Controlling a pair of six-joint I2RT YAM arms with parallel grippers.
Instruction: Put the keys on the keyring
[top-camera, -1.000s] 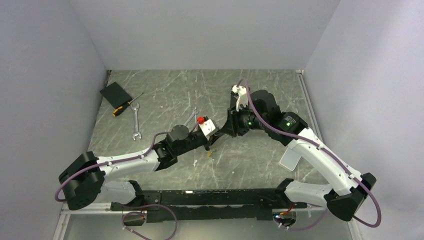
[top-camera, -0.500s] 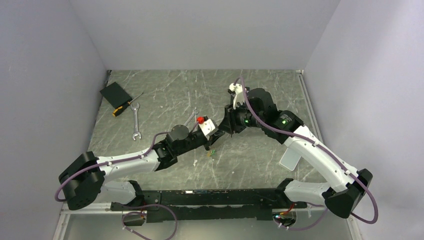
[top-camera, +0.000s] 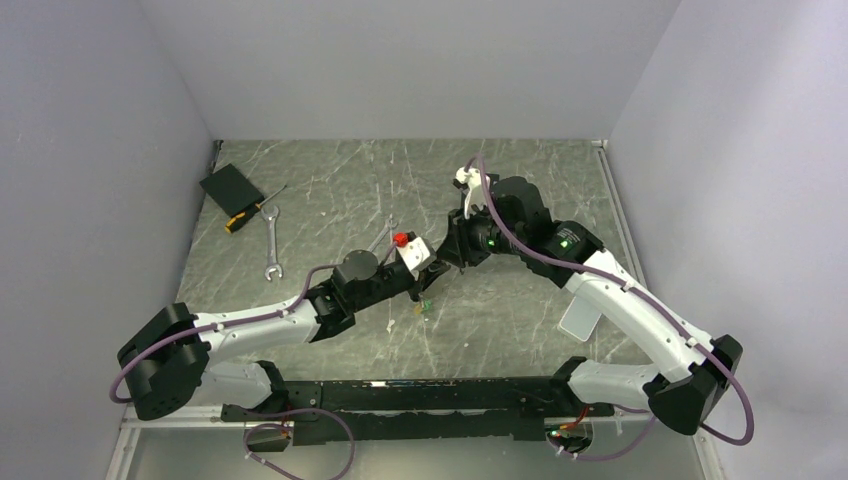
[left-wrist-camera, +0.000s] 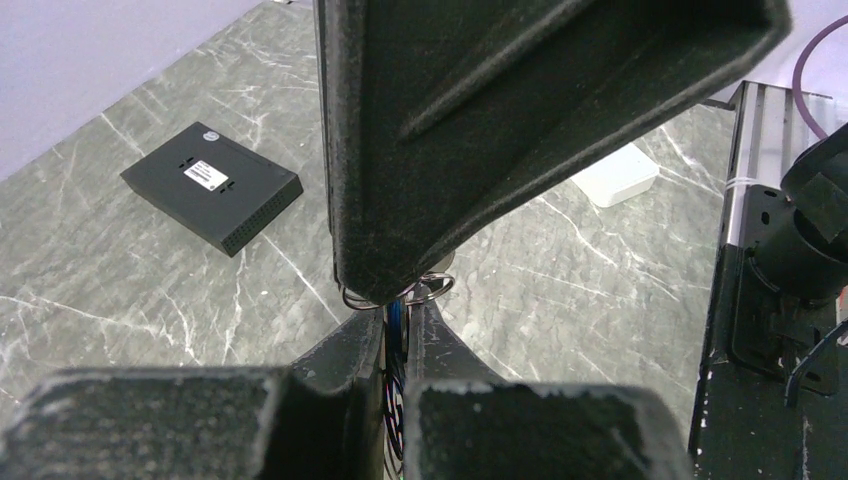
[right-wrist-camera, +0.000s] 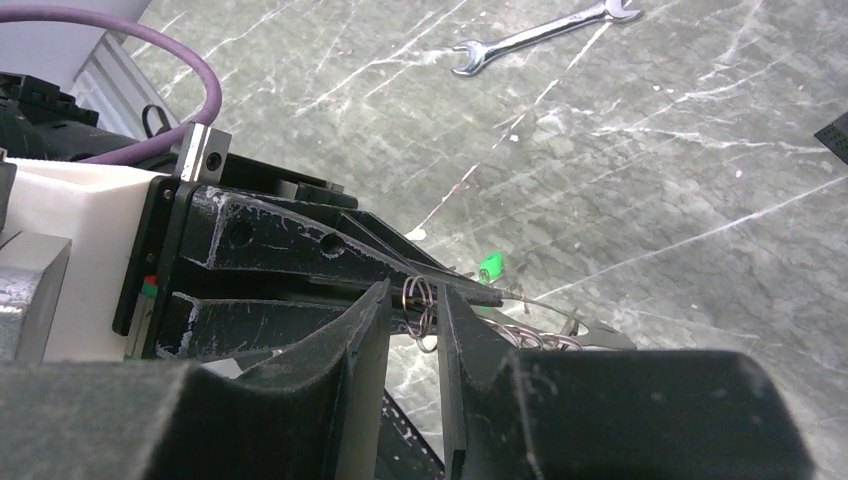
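Silver wire of the keyring (right-wrist-camera: 421, 298) sits where my two tools meet, above the middle of the table (top-camera: 340, 190). My left gripper (left-wrist-camera: 398, 318) has its fingers drawn almost together on that wire, which pokes out at the tips, with a sliver of blue in the slot. My right gripper (right-wrist-camera: 412, 305) stands a narrow gap apart around the ring's coils, and I cannot tell whether it pinches them. Just beyond is a green key (right-wrist-camera: 490, 266), lying or hanging, I cannot say. A wrench (right-wrist-camera: 540, 32) and a black box (left-wrist-camera: 212, 185) lie well apart from the grippers.
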